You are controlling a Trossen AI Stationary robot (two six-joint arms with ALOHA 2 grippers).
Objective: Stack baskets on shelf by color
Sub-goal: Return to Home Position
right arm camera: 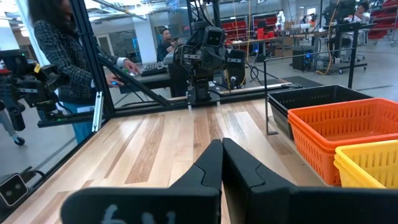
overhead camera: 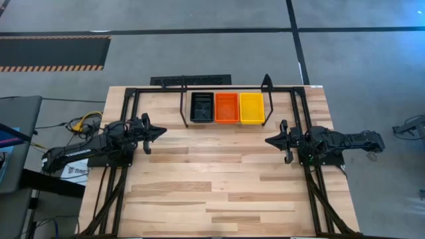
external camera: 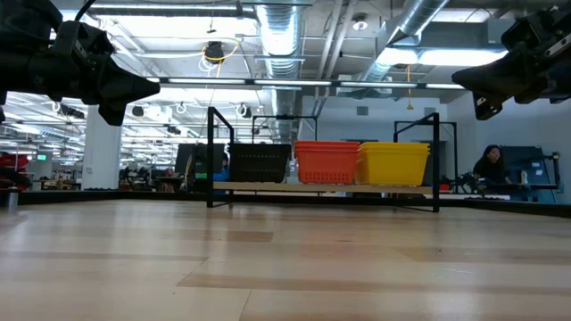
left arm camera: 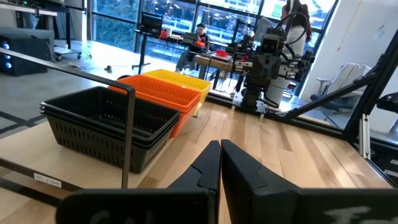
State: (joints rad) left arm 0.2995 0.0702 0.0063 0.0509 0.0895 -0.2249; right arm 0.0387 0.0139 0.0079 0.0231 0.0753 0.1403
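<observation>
Three stacks stand side by side on the shelf (external camera: 268, 186): black stack (overhead camera: 202, 107), orange stack (overhead camera: 226, 107), yellow stack (overhead camera: 252, 107); baskets per stack not countable. Left end effector (overhead camera: 163, 132) and right end effector (overhead camera: 268, 141), both closed and empty, hang above the counter (overhead camera: 219, 186), well apart from the shelf, one each side.

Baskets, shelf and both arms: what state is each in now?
black baskets: stacked, on the shelf, nearest the left arm.
orange baskets: stacked, mid-shelf.
yellow baskets: stacked, nearest the right arm.
shelf: upright, holding all three stacks.
left gripper: shut, empty, raised above the table.
right gripper: shut, empty, raised above the table.
</observation>
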